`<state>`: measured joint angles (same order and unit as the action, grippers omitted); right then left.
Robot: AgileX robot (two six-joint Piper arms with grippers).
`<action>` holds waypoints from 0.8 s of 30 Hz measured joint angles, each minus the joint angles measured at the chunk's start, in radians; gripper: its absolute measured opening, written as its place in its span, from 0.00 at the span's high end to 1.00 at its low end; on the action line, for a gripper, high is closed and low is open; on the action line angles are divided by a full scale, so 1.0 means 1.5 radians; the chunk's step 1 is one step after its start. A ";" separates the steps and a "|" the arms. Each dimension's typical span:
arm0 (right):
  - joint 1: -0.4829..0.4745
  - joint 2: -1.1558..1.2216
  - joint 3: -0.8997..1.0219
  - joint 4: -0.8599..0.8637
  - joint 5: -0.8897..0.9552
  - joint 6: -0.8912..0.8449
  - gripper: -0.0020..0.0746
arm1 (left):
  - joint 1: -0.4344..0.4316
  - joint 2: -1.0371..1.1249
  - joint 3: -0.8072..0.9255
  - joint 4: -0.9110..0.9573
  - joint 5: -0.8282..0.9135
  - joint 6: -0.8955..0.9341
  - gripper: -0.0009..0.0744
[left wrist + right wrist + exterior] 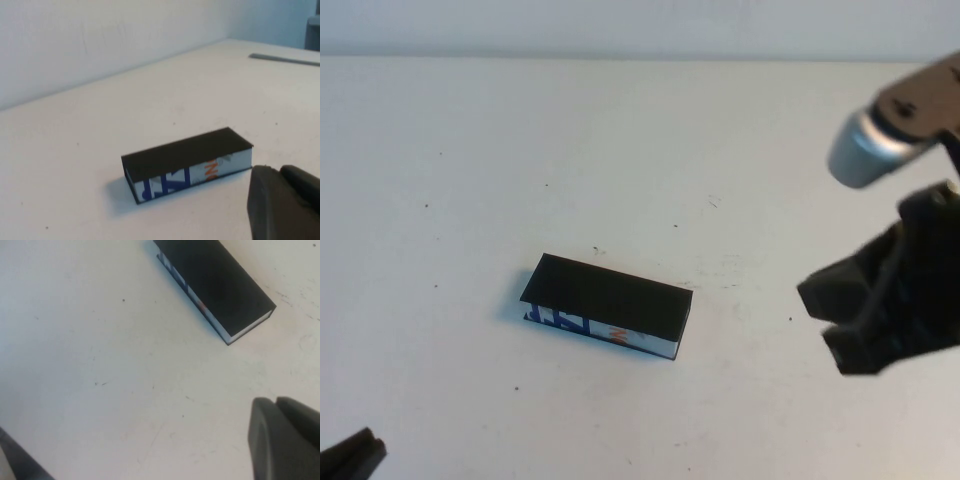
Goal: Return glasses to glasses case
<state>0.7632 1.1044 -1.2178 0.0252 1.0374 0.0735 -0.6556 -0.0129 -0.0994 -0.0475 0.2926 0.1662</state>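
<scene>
Bright even light, soft shadows, slightly blurred frames

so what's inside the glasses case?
Can't see inside: glasses case lies lid-shut on table. No glasses in view. Right gripper shut, raised beside; left gripper raised near corner.

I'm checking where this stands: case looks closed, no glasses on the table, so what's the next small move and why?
Probably pull the right gripper back clear. The glasses case lies lid-down shut, alone on the table; no glasses show, neither gripper touches it, and the left gripper is raised at the near edge.
</scene>
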 joint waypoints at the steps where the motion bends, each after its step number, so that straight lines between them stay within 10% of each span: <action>1: 0.000 -0.031 0.037 0.000 -0.028 0.002 0.99 | 0.000 0.000 0.015 0.000 -0.002 0.000 0.99; 14: 0.000 -0.313 0.406 0.007 -0.385 0.027 0.99 | 0.000 0.000 0.083 0.003 0.028 -0.003 0.99; 24: 0.000 -0.350 0.458 0.059 -0.420 0.029 0.99 | 0.000 0.000 0.083 0.004 0.047 -0.003 0.99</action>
<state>0.7632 0.5792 -0.5315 0.1130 0.4081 0.1164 -0.6556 -0.0129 0.0244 -0.0414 0.3628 0.1624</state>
